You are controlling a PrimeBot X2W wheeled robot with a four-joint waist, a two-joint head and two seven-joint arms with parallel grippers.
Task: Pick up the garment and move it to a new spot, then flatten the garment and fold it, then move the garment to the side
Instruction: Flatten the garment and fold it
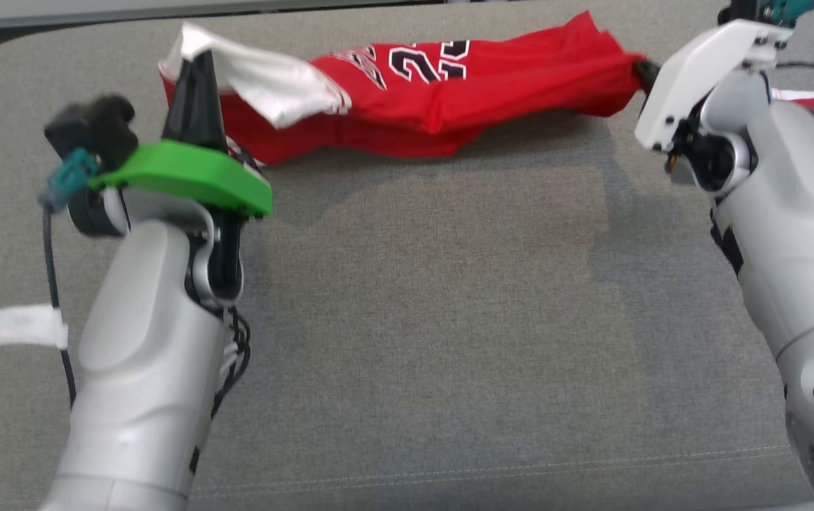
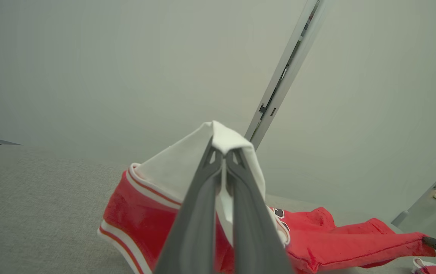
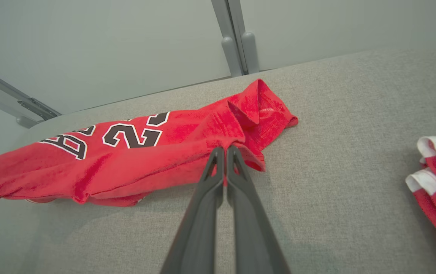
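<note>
Left gripper (image 1: 199,64) is pinching the white-lined end of the red jersey (image 1: 449,92), right gripper (image 1: 644,71) the other end, strung across the far side of the grey cushion (image 1: 414,319). Keep both ends level and taut imo so it lands flat.

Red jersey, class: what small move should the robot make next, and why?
Probably carry the jersey nearer over the bare grey cushion, since the left gripper pinches its white-lined end, the right gripper its other end, and it stretches bunched between them.
</note>
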